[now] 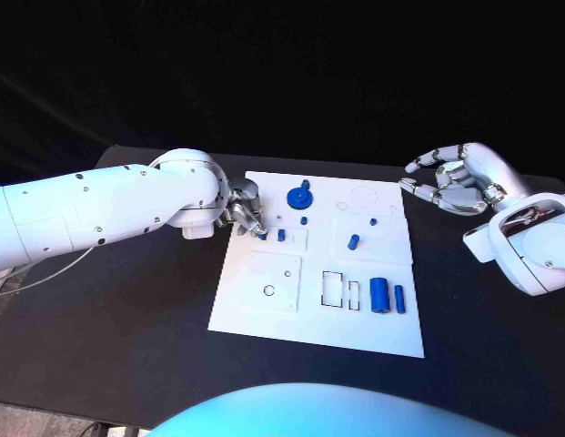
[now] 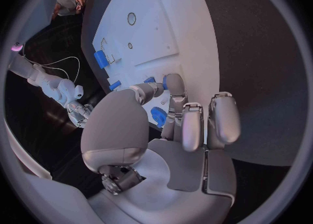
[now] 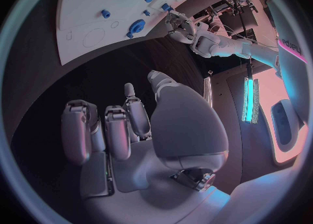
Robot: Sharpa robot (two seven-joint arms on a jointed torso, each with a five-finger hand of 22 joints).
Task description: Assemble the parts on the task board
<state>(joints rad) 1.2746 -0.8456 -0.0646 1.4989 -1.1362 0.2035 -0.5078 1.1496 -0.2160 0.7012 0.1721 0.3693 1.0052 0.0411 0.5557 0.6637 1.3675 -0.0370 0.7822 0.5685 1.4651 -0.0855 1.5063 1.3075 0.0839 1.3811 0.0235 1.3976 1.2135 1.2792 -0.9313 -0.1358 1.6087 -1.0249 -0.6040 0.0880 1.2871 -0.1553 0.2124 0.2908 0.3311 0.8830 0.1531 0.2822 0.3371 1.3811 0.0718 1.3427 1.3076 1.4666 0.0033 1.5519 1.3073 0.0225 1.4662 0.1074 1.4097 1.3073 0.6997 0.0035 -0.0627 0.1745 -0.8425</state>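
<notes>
White flat rectangular task board (image 1: 311, 309) sits mid black table (image 1: 112, 346), w/ small blue plastic parts on it: a round knobbed piece (image 1: 299, 196) near the far edge, two upright-looking cylinders (image 1: 379, 294) toward the right side. Dark room behind. Left hand (image 1: 244, 214) is at the board's left edge, fingertips above the surface by a small blue peg (image 1: 281, 235); can't tell if it's pinching anything. Right hand (image 1: 457, 179) hovers off the far right corner, fingers curled in, holding nothing.
</notes>
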